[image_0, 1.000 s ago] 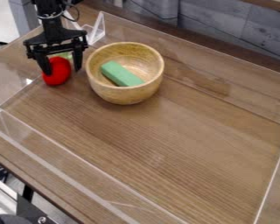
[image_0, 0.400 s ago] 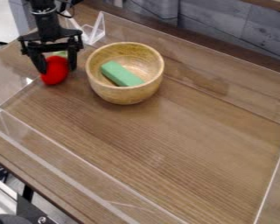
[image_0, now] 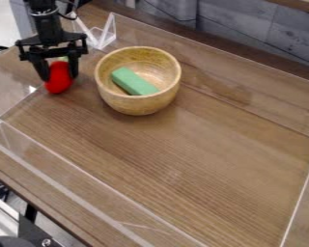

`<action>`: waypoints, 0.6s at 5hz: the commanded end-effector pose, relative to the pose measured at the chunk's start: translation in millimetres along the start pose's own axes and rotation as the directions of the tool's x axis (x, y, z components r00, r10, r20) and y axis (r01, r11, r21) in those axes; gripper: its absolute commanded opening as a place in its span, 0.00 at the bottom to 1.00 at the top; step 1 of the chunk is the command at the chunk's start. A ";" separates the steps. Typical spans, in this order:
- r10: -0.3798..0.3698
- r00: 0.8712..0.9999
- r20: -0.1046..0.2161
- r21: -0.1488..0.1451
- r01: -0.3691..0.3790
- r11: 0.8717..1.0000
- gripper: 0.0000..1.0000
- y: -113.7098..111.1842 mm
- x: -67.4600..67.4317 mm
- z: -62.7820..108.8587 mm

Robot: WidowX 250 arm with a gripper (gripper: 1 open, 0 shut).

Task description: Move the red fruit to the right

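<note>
The red fruit (image_0: pixel 57 82) lies on the wooden table at the far left, left of the wooden bowl (image_0: pixel 138 81). My gripper (image_0: pixel 55 70) points straight down right over the fruit. Its black fingers (image_0: pixel 32 68) straddle the fruit's top, and the jaws have closed in against the fruit's sides. The fruit's upper part is partly hidden behind the fingers. A flat green piece (image_0: pixel 134 83) lies inside the bowl.
Clear acrylic walls (image_0: pixel 28 159) ring the table, with one low wall along the front left and another at the right edge. A small clear stand (image_0: pixel 103 32) sits behind the gripper. Bare wood stretches to the right of the bowl.
The gripper has shifted slightly to the left, and its fingers still stand side by side across the fruit. It has stayed over the fruit, which has shifted slightly to the left.
</note>
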State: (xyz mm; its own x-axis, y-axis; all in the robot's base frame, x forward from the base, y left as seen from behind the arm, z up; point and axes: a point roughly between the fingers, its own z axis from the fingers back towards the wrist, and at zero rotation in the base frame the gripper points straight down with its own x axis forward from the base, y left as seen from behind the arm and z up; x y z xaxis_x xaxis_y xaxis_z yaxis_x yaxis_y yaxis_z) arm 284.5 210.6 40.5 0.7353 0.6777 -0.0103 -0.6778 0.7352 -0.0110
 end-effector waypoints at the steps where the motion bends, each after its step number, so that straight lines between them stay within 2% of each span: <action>1: 0.038 0.998 0.053 -0.003 -0.037 0.999 1.00 -2.7 12.8 5.5; 2: 0.074 0.996 0.047 -0.006 -0.074 0.997 1.00 -6.3 13.7 -3.9; 3: 0.045 0.998 0.037 -0.012 -0.044 0.999 1.00 -8.0 8.4 -2.7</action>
State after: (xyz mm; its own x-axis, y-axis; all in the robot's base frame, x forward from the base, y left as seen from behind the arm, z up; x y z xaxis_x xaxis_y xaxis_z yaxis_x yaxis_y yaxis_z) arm 292.0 204.1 22.5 0.7000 0.7138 -0.0227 -0.7142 0.6998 -0.0145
